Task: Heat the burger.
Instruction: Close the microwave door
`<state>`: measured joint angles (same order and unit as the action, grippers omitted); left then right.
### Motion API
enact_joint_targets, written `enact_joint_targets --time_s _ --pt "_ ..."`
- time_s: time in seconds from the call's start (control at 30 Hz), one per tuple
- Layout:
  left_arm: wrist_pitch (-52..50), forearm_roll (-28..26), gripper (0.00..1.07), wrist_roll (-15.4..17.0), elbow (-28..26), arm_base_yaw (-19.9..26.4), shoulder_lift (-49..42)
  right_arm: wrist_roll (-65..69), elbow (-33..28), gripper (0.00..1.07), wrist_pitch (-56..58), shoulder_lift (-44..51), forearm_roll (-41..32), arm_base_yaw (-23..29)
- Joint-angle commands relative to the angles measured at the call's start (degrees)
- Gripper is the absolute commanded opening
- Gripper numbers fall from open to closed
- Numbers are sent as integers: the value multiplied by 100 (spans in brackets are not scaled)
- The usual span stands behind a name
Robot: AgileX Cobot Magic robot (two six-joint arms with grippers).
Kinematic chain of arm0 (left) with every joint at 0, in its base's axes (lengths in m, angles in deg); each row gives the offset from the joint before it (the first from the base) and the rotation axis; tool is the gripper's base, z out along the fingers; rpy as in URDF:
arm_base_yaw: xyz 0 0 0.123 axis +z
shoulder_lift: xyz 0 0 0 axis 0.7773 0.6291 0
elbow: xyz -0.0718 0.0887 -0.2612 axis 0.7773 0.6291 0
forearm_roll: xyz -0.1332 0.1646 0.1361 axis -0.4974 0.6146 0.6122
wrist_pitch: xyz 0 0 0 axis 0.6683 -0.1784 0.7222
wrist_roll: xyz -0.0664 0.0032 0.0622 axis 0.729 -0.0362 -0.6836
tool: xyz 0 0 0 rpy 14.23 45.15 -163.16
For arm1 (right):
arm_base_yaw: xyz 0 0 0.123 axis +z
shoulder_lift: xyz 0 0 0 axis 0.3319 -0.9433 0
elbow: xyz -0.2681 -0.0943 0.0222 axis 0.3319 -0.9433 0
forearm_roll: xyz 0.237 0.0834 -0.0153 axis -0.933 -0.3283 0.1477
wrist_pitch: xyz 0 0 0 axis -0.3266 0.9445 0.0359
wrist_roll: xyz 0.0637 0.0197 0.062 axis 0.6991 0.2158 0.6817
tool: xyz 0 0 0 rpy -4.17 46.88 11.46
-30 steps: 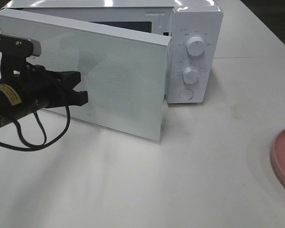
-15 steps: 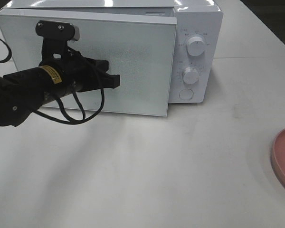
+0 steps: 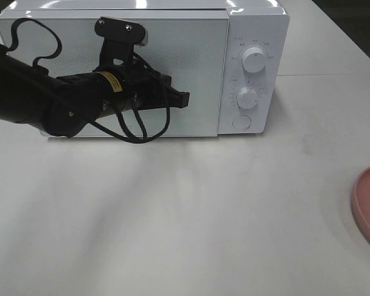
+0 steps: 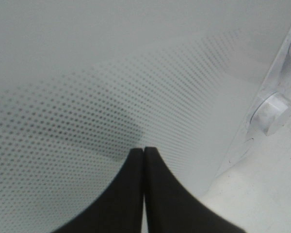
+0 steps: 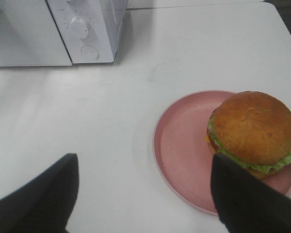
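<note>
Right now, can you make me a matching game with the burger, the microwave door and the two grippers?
Things:
1. burger
2. microwave door
3. left gripper
4. right gripper

States:
A. open, holding nothing
B. closed flat against the oven
C. shut, tips at the door
D. sitting on the pink dish

Pairs: 1-D, 2-B, 3-C, 4-A

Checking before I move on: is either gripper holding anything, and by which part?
Nothing is held. The left gripper is shut and empty at the microwave door; the right gripper is open above the table, short of the burger.
</note>
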<state>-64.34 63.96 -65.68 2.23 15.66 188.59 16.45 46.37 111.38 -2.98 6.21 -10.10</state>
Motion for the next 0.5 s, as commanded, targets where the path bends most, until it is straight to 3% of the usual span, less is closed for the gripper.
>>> enact_joint_targets --time_s 0.03,0.17,0.37,0.5 --pt "-315 -435 0 -6 -258 97 34 -69 -6 72 -46 149 -6 -29" --pt "-57 -510 0 -11 -665 97 218 -69 -6 72 -46 149 -6 -29" --pt "-80 -516 0 -74 -751 97 269 -69 -6 72 -46 149 -6 -29" --pt "97 -493 0 -286 -756 103 223 -69 -6 72 -46 149 -6 -29"
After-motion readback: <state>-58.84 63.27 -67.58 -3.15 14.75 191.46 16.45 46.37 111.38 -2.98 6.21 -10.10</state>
